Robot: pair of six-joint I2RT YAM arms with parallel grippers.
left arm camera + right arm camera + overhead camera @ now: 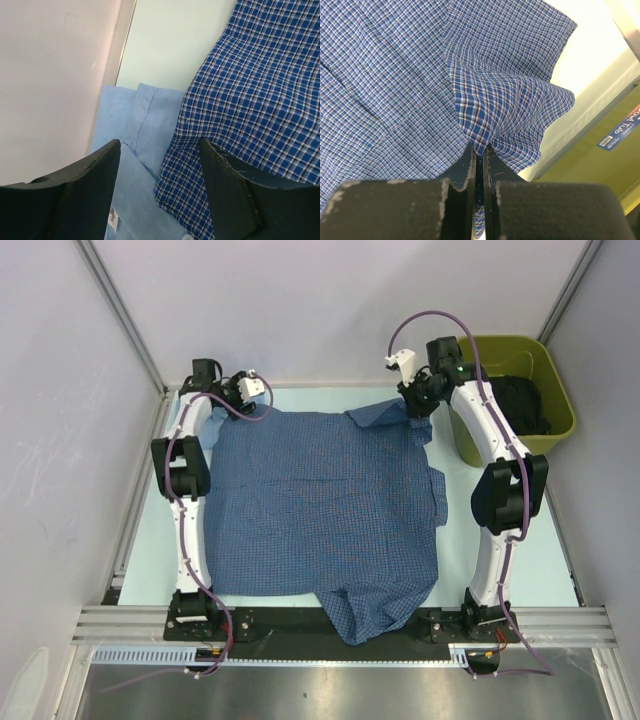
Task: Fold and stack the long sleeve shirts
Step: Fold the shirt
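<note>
One pale blue shirt (150, 120) | mostly hidden under checked shirt (320, 510)

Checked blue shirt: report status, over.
Left gripper open, empty. Right gripper shut on far edge of the medium-blue checked cloth shirt. Plain pale blue cloth shirt lies partly beneath it.

The light is bright and even and comes from above, so the table (540, 570) carries only faint, soft shadows. The steel strip (330, 695) at the near edge shows pale glare. In the wrist views the checked shirt (385, 75) is sharp, the dark fingers (75, 200) show little detail, and the bare table looks washed out
</note>
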